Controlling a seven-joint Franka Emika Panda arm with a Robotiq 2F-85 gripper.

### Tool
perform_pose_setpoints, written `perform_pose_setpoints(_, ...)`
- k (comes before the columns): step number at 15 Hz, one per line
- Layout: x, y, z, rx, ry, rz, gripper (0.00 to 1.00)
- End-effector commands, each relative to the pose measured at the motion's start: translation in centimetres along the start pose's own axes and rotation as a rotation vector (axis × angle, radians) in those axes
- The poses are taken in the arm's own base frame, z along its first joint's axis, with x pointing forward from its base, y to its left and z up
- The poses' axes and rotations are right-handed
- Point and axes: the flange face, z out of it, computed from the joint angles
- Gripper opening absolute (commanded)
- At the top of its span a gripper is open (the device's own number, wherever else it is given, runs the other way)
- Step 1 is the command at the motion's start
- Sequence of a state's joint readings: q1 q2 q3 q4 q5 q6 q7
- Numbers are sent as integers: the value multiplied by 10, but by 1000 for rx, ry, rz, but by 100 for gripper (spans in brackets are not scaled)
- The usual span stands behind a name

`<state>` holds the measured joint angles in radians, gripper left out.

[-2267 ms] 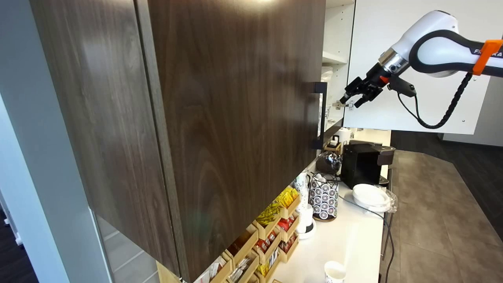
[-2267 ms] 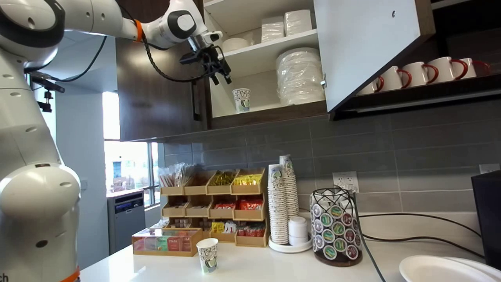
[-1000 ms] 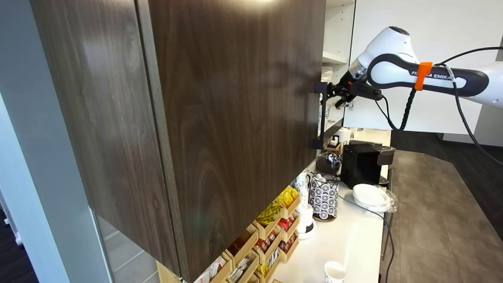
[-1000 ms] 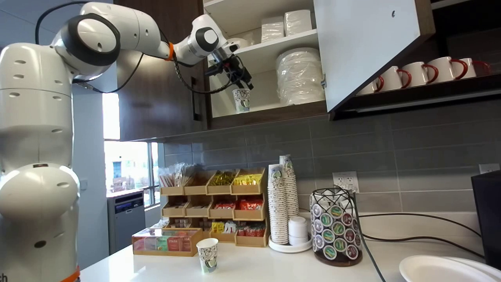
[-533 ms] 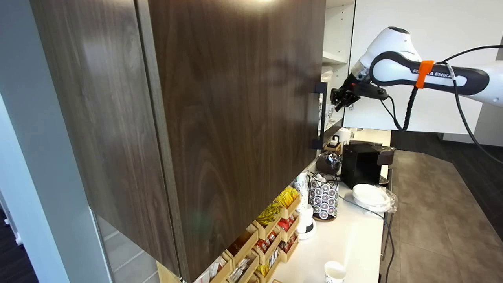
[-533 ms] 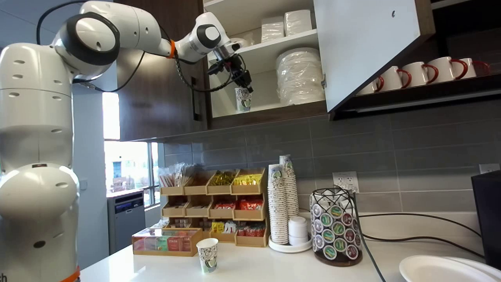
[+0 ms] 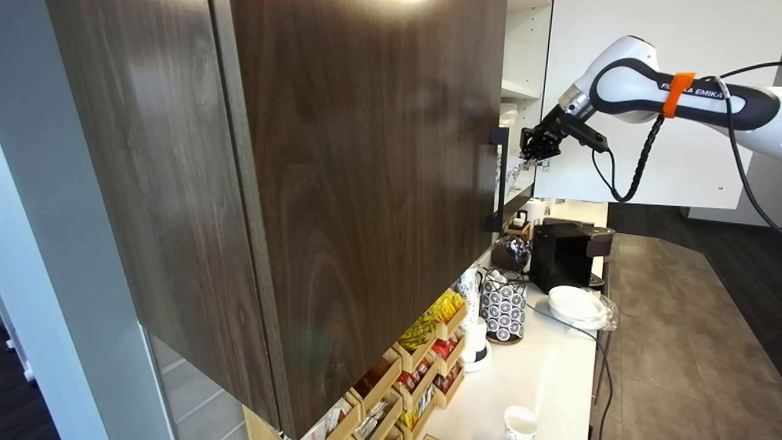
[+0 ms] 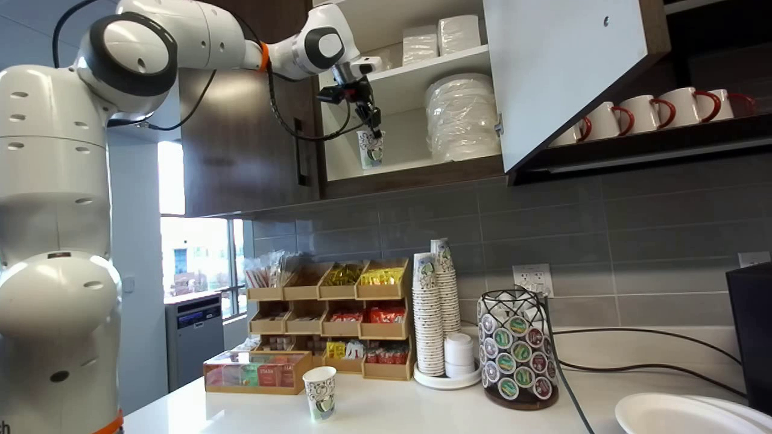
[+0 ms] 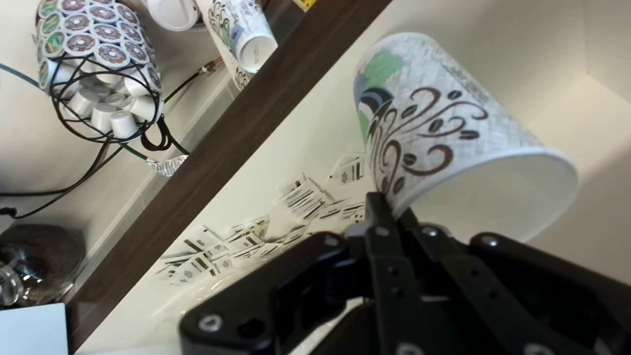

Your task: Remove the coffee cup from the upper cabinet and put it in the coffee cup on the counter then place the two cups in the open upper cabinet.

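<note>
In the wrist view my gripper (image 9: 392,209) is shut on the rim of the patterned paper coffee cup (image 9: 424,113), one finger inside the wall and one outside. An exterior view shows this cabinet cup (image 8: 370,149) hanging below my gripper (image 8: 376,134), slightly tilted, inside the open upper cabinet (image 8: 416,176). It looks a little above the cabinet floor, though its base is hard to judge. The matching coffee cup on the counter (image 8: 319,393) stands upright, mouth up; both exterior views show it, with the counter cup (image 7: 521,421) partly cut off at the lower edge.
Wrapped plates (image 8: 461,117) stand right of the held cup, under a middle shelf (image 8: 422,69). The white cabinet door (image 8: 561,60) stands open to the right; a closed dark door (image 8: 241,138) is left. A packet organiser (image 8: 383,328), cup stacks (image 8: 428,313) and pod holder (image 8: 518,352) line the counter.
My gripper came down to the cabinet cup and its fingers shut on the rim. Over the last half second the cup has risen slightly and shifted a little left in an exterior view.
</note>
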<state>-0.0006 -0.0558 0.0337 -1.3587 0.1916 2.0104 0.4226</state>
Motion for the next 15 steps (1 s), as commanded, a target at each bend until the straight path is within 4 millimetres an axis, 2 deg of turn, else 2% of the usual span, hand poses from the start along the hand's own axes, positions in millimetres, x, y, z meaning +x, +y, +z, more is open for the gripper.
perform_pose_setpoints(1, -2, 14, -27, 97, -11, 22, 1)
perform_pose_setpoints(5, -16, 31, -61, 170, -43, -65, 1)
perform_pose_setpoints(9, -43, 53, -87, 198, -126, -159, 1)
perform_pose_setpoints(13, -84, 70, -97, 175, -301, -264, 1)
perform_pose_setpoints(14, -96, 72, -96, 186, -366, -274, 5)
perform_pose_setpoints(15, -105, 73, -94, 207, -412, -290, 2)
